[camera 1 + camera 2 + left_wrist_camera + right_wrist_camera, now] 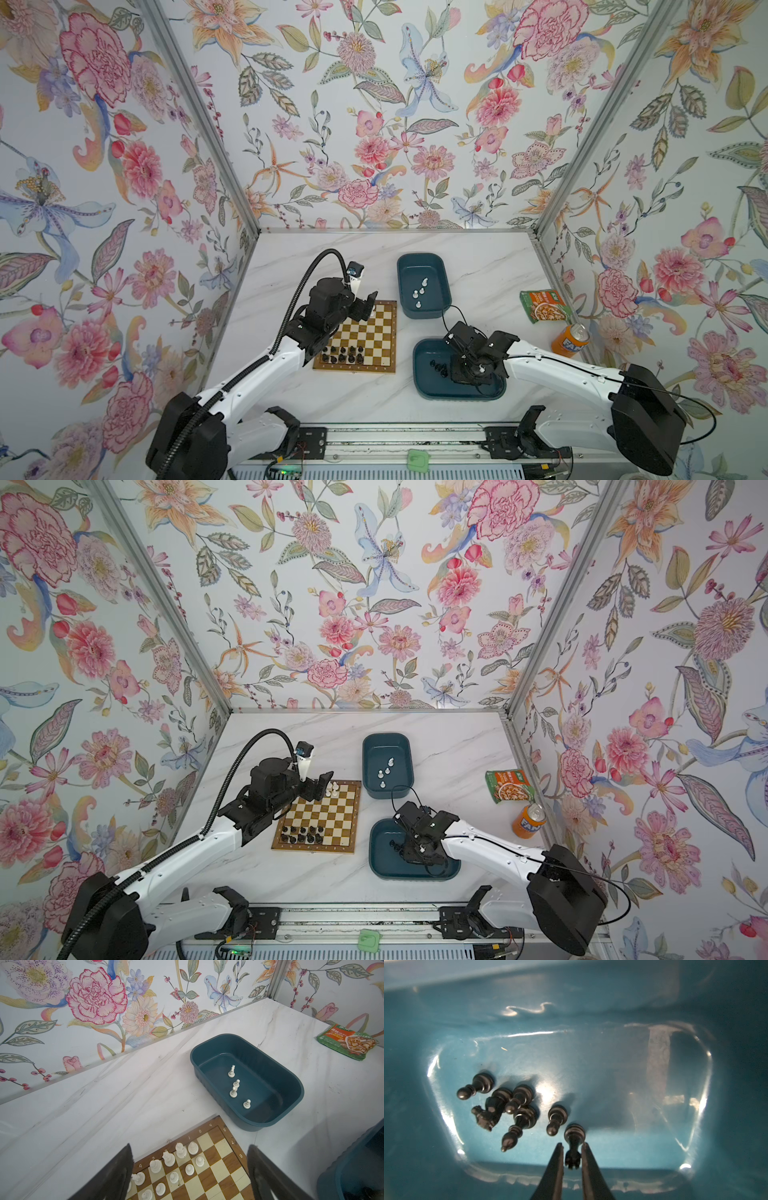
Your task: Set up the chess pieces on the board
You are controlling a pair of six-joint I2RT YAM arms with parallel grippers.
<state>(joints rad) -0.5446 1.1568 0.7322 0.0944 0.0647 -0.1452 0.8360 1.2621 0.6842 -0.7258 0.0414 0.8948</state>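
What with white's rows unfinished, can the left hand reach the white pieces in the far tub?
Probably yes: the left hand is open, the far tub uncovered, its white pieces upright inside.

Two arms: white link shells with small dark screws, black joint housings and wrist blocks. Left arm (249, 370) carries a ribbed black conduit (296, 297); right arm (552, 370), a thin black cable (690, 399). Right end effector (572, 1144): slim, black, tapering fingers (553, 1174).

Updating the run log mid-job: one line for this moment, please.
left gripper: open above white pieces on board | right gripper: in near tub, jaws astride black rook, grip unclear
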